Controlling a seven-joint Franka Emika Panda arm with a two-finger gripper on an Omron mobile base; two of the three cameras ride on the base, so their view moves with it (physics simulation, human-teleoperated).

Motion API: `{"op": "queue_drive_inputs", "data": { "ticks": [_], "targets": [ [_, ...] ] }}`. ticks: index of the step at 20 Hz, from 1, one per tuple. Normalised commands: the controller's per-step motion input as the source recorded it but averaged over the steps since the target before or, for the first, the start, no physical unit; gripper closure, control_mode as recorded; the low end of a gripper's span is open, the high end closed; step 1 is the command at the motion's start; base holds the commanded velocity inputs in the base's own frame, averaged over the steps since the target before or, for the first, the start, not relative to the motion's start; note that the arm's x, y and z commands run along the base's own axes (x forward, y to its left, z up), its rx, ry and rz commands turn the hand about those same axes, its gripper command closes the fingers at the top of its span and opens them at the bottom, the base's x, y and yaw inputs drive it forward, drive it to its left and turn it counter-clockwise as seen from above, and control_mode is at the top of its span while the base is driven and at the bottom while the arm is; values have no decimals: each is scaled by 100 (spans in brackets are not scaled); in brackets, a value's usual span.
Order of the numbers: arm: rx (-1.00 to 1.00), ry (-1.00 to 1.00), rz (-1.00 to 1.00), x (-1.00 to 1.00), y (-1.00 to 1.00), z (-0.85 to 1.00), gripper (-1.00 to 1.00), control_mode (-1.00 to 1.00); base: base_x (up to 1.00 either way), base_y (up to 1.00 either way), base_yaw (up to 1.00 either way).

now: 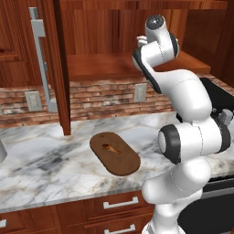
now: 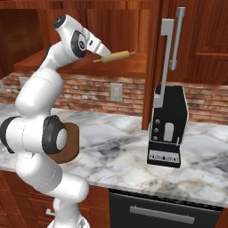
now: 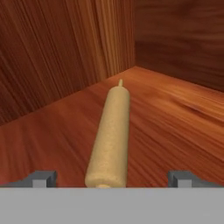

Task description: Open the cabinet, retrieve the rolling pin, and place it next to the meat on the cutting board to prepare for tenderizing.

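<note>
Nearest your hand camera, the rolling pin (image 3: 110, 135) is lying flat on the wooden shelf (image 3: 175, 113) inside the cabinet (image 1: 109, 27), running away from you toward the back corner, its narrow far handle pointing at the seam where the back and side walls are meeting. Your jaws are standing wide apart, one fingertip (image 3: 41, 178) sitting on each side of the pin's near end, and neither one is touching it; nothing is being held.

From the right base view you are seeing the gripper (image 2: 103, 53) reaching into the open cabinet at shelf height, with the pin (image 2: 116, 56) lying on the shelf just past it. The cabinet doors are standing open, and the long grey bar handle (image 1: 42, 59) of the left-hand door is showing edge-on.

Down on the marble desk (image 1: 45, 160), the cutting board (image 1: 114, 153) is lying flat about midway between the back and front edges, and the meat (image 1: 109, 147) is sitting on it toward its rear half. A black appliance (image 2: 167, 127) is standing on the desk, well apart from the board. Below the desk's front edge, drawers (image 1: 119, 203) with short horizontal handles are showing.
</note>
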Motion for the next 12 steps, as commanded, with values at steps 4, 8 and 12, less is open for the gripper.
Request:
{"op": "queue_drive_inputs", "data": {
  "ticks": [4, 8, 12],
  "targets": [
    [1, 0, -6, 0, -9, -14, -100, -100, 0, 0, 0],
    [0, 0, -7, 7, -7, -8, -100, -100, 0, 0, 0],
    [0, 0, -6, 21, -6, -4, -100, -100, 0, 0, 0]
  ]
}}
